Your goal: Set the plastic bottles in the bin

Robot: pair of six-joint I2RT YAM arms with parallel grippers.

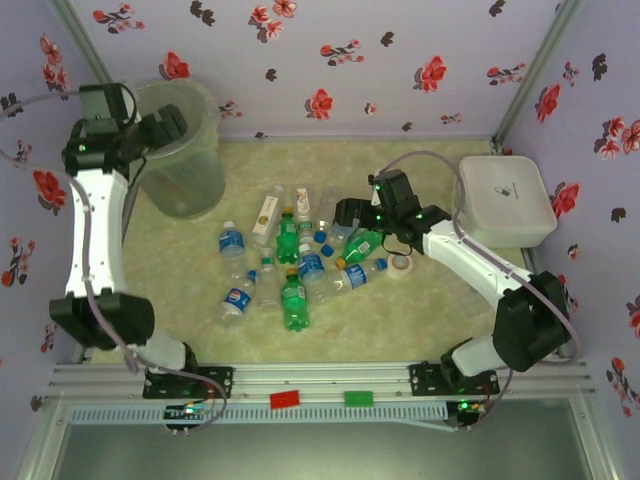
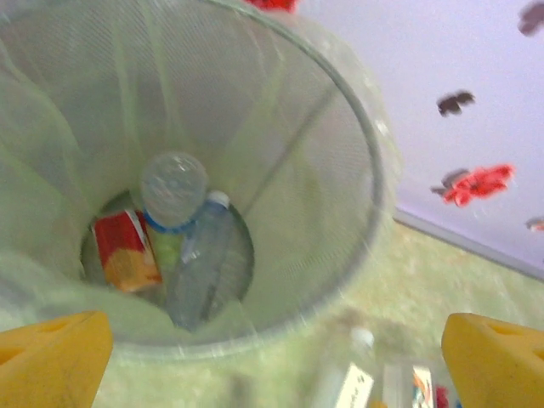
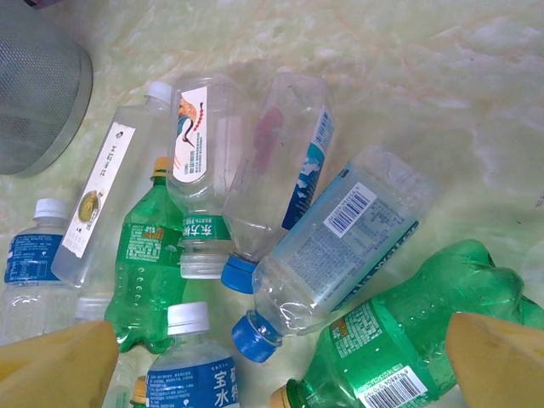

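Floral walls (image 1: 400,90) are enclosing the tabletop (image 1: 430,315); I'm hovering my left claw (image 2: 272,365), spread empty, over the bin (image 2: 340,170) holding several bottles (image 2: 200,263), while my right claw (image 3: 280,374), also spread, is hanging above the pile (image 3: 340,238) for picking.

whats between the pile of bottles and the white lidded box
In the top view, a small white tape roll and the right arm lie between the bottle pile and the box.

I look down into bin (image 2: 340,170): mesh wall, pale green liner. At bottom, clear bottle (image 2: 204,263) lies, pale cap up-frame. Second bottle (image 2: 174,187) end-on, touching it. Red-orange label (image 2: 123,251) just beside. Left gripper (image 2: 272,365) above near rim, yellow fingertips (image 2: 51,361) spread wide. Blurred bottles (image 2: 365,387) on floor outside.
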